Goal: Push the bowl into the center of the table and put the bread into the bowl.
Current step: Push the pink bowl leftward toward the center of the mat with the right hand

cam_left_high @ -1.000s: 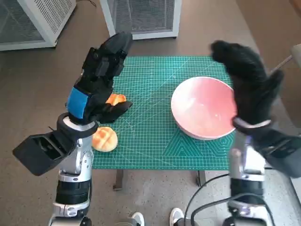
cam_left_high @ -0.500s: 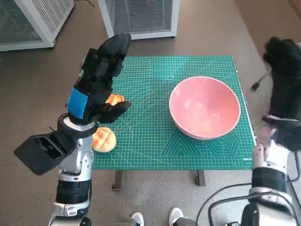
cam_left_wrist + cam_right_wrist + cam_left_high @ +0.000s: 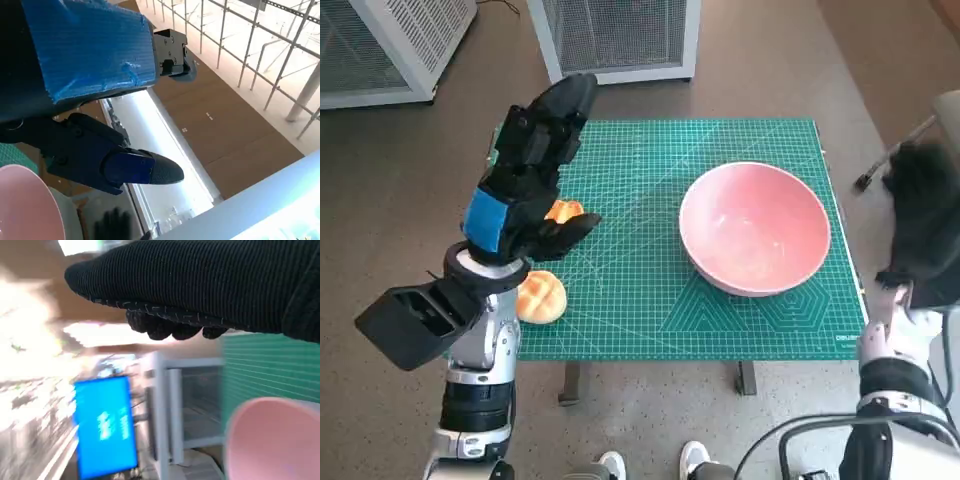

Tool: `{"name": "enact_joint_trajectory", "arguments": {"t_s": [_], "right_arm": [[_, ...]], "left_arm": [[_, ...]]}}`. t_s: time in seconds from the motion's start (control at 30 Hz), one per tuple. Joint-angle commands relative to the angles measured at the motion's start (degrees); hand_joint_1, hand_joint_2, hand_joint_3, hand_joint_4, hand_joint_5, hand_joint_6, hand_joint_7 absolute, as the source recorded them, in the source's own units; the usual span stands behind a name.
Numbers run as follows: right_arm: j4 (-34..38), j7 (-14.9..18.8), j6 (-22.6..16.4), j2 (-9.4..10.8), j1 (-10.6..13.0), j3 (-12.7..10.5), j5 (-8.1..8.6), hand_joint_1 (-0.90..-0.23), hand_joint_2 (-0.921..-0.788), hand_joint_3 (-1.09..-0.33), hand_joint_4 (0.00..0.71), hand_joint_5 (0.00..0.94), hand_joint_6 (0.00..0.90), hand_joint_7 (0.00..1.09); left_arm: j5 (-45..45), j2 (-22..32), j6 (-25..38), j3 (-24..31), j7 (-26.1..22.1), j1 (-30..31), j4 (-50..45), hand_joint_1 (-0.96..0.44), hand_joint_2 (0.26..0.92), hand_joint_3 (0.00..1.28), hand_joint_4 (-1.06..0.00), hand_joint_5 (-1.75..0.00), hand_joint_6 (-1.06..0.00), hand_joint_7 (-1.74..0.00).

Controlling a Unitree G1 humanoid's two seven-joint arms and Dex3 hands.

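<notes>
The pink bowl (image 3: 755, 228) sits on the right half of the green cutting mat (image 3: 650, 170), its rim near the mat's right edge and nothing inside it. It is off-centre, well to the right of the table's middle. A slice of its pink rim also shows in the left wrist view (image 3: 25, 205) and in the right wrist view (image 3: 270, 437).

There are two pieces of bread, both on the left side of the mat and well apart from the bowl. One round golden bun (image 3: 542, 296) lies at the mat's near left corner, just beside the left forearm. The other, a smaller orange piece (image 3: 566, 211), lies a little further in — partly hidden behind the left hand's thumb.

The left hand (image 3: 525, 180) is raised above the left part of the mat, blue-taped back toward the camera, fingers stretched up and away and the thumb sticking out to the side. Its fingers are spread and hold nothing; it touches neither piece of bread.

The right hand (image 3: 925, 225) hangs off the table's right edge, apart from the bowl. In the head view it is blurred, and in its own wrist view the glove (image 3: 210, 285) is only a dark band with curled fingertips at its edge — whether its fingers are spread or clenched I cannot tell.

Beyond the mat, two white mesh-sided cabinets (image 3: 615, 35) stand on the brown floor. At the near edge the toes of white shoes (image 3: 695, 460) show below the table.
</notes>
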Motion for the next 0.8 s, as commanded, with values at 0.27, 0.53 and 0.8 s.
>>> {"name": "enact_joint_trajectory", "arguments": {"t_s": [0.27,0.53,0.8], "right_arm": [[3.0,-0.8,6.9,4.4,1.3,-1.4,0.70,-0.413,-0.921,-0.674,0.084,0.001,0.004,0.46],[3.2,-0.4,8.9,7.6,0.2,-1.9,0.71,-0.421,-0.921,-0.687,0.094,0.005,0.000,0.45],[3.4,-0.7,9.9,10.1,-0.9,-1.5,0.15,-0.419,-0.921,-0.686,0.113,0.008,0.019,0.44]], "left_arm": [[-0.5,0.4,-0.4,0.1,-0.5,-0.4,0.1,-0.46,0.921,0.23,-0.13,-0.02,0.00,-0.58],[-1.0,0.8,0.3,0.3,-0.9,0.0,-0.5,-0.44,0.921,0.23,-0.13,-0.02,0.00,-0.58],[-1.2,1.3,0.4,0.7,-1.1,0.5,-0.8,-0.45,0.921,0.23,-0.13,-0.02,0.00,-0.58]]}}
